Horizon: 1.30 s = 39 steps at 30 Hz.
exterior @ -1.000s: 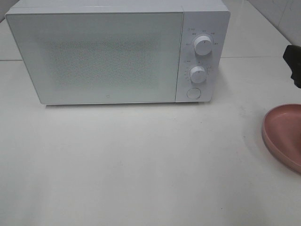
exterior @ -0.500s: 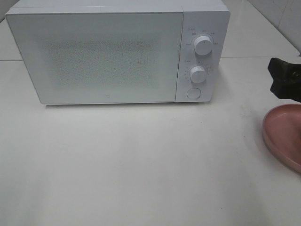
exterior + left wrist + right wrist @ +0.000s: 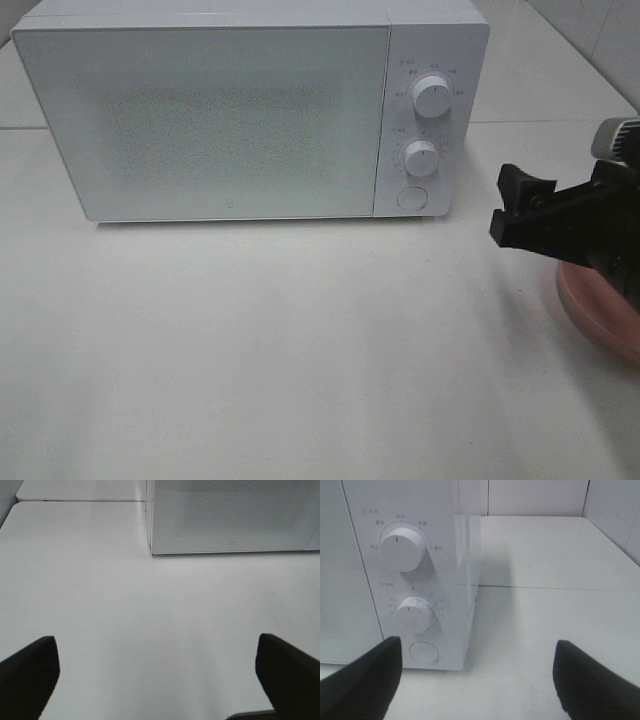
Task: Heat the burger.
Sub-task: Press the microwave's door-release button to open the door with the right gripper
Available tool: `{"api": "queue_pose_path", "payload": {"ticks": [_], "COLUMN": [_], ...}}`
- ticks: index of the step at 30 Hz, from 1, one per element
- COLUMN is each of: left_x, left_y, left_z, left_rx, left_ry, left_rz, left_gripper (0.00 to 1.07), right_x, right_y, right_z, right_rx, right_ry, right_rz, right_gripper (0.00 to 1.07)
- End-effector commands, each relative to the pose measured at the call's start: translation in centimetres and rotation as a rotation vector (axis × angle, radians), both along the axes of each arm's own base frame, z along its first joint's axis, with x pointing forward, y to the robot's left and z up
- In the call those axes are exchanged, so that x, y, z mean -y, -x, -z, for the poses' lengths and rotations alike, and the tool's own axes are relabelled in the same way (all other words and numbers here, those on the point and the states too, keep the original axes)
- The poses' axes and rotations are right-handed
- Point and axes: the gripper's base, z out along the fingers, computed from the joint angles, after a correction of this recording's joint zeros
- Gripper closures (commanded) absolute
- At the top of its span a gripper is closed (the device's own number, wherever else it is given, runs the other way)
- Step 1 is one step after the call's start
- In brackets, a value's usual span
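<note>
Microwave (image 3: 220, 120) door shut, frosted (inside hard to make out). Burger not seen in any view, can't tell where. R end effector (image 3: 515, 208) released, empty, near knobs (image 3: 433, 97), above pink plate (image 3: 600, 325) (mostly hidden, cut off at edge). L end effector (image 3: 157, 680) released, empty, over surface (image 3: 300, 350).

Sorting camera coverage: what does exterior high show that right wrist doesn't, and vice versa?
Only exterior high: the whole closed microwave door, and the pink plate at the view's right edge, partly hidden behind the right gripper.
Only right wrist: the microwave side wall, and the dial markings close enough to make out.
Both: upper knob, lower knob, round button, the right gripper with its jaws open and nothing between them, and the white table.
</note>
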Motion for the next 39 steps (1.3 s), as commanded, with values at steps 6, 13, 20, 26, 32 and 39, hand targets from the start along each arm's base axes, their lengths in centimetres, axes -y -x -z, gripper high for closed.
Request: {"api": "queue_pose_path", "payload": {"ticks": [6,13,20,26,32,39], "left_x": [0.0,0.0,0.0,0.0,0.0,0.0], "left_y": [0.3,0.3,0.3,0.3,0.3,0.3], "left_z": [-0.2,-0.2,-0.2,-0.2,-0.2,-0.2], "left_rx": [0.035,0.035,0.035,0.035,0.035,0.035], "left_ry": [0.012,0.012,0.012,0.012,0.012,0.012], "left_rz": [0.007,0.007,0.007,0.007,0.007,0.007], "left_gripper": [0.07,0.07,0.07,0.07,0.07,0.07], "right_x": [-3.7,-6.7,-8.5,-8.7,-8.6,-8.7], "right_y": [-0.2,-0.3,-0.4,-0.6,-0.6,-0.6], "right_z": [1.1,1.9,2.5,2.5,2.6,2.6], "right_rx": [-0.014,-0.043,-0.058,-0.065,-0.072,-0.092], "right_ry": [0.04,0.051,0.069,0.043,-0.061,-0.327], "right_rz": [-0.004,-0.014,-0.022,-0.005,0.026,0.088], "right_gripper": [0.31,0.31,0.31,0.31,0.33,0.48]}}
